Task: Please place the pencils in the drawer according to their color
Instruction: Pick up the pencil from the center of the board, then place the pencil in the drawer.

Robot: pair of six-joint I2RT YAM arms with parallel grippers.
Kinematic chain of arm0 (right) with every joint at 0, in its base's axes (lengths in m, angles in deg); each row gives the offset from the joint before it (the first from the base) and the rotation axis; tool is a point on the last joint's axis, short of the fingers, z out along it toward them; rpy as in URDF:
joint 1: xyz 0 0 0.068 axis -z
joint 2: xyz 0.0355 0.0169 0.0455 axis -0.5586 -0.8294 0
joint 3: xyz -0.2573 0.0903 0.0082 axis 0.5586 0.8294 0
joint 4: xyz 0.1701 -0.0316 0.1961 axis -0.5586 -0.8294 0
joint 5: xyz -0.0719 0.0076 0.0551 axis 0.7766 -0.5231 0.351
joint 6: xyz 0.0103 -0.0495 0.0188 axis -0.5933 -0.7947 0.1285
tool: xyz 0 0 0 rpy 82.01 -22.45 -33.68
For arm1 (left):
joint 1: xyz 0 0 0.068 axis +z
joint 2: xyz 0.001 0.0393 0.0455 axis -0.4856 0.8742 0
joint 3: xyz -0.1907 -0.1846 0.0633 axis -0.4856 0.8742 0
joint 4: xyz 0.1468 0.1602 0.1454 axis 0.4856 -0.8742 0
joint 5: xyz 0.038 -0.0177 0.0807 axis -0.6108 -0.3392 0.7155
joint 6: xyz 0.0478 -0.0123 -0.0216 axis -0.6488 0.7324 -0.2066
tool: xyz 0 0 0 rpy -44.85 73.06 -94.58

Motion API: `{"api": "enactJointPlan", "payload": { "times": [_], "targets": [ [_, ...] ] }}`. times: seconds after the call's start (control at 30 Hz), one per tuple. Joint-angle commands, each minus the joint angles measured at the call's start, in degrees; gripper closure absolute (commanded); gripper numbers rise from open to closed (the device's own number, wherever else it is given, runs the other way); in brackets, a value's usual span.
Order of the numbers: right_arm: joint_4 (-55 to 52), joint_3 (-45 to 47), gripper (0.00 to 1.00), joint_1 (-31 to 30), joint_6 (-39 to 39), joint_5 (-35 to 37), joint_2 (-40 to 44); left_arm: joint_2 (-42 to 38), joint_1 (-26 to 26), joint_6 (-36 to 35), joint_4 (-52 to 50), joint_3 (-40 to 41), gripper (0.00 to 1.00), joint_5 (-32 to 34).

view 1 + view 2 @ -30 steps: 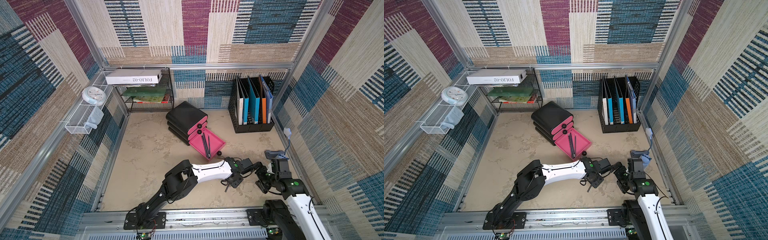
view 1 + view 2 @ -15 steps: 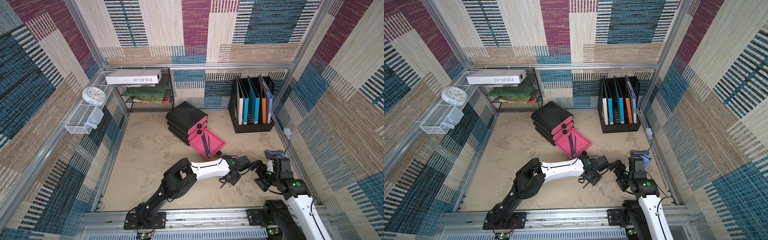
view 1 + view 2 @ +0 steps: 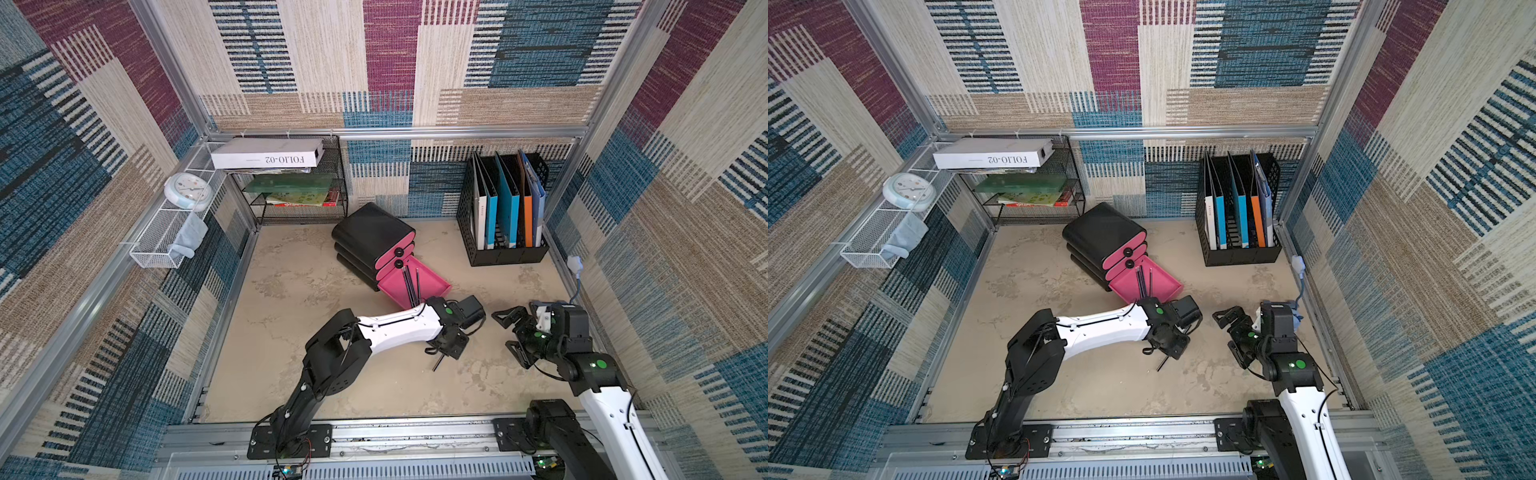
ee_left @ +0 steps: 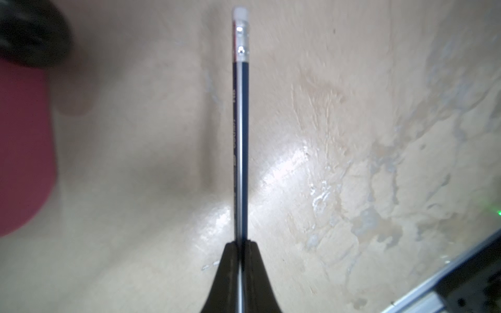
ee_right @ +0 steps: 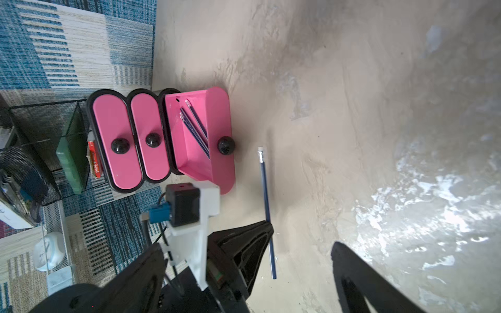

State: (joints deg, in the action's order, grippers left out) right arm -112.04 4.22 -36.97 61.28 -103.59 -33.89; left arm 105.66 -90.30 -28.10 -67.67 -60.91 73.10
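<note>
Front rail (image 3: 415,432) first: just past it the left gripper (image 4: 241,244) is clamped on a navy pencil (image 4: 240,135), white eraser end raised off the beige marbled tabletop (image 3: 291,353). The right gripper (image 3: 505,330) hangs beside it, jaws spread wide, holding nothing. Just beyond, the pink drawer (image 3: 434,286) is pulled out with navy pencils (image 3: 409,282) inside. Bare tabletop spreads to the arms' left, and a wire shelf (image 3: 299,208) and file rack (image 3: 503,253) line the patterned far wall.
</note>
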Motion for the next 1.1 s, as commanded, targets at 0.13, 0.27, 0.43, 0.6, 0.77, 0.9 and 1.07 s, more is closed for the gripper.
{"api": "enactJointPlan", "payload": {
  "times": [0.13, 0.27, 0.43, 0.6, 0.77, 0.9, 1.07],
  "targets": [
    [3.4, -0.7, 0.01, -0.1, 0.1, -1.8, -1.9, -4.4, 5.5, 10.5, 0.7, -1.4, 1.00, 1.0],
    [4.6, -0.6, 0.01, -0.1, -0.2, -2.3, -3.1, -4.2, 10.5, 15.4, -1.0, -3.7, 1.00, 0.0],
    [6.2, -0.4, 0.01, 0.0, -0.2, -3.0, -4.7, -1.2, 15.0, 17.0, -4.4, -9.3, 1.00, -1.3],
    [7.6, -0.7, 0.01, -0.1, 0.0, -3.8, -6.2, 2.8, 18.1, 16.9, -6.6, -13.8, 1.00, -3.2],
    [9.1, -0.6, 0.01, -0.1, 0.7, -4.9, -7.1, 5.6, 20.2, 17.2, -7.0, -15.1, 1.00, -3.6],
    [9.4, -0.7, 0.01, -0.1, 0.9, -5.1, -7.5, 7.0, 21.6, 17.6, -6.9, -15.7, 1.00, -3.5],
    [10.1, -0.3, 0.01, -0.2, 1.0, -5.7, -7.9, 9.7, 22.8, 17.4, -6.8, -18.2, 1.00, -3.5]
  ]
}}
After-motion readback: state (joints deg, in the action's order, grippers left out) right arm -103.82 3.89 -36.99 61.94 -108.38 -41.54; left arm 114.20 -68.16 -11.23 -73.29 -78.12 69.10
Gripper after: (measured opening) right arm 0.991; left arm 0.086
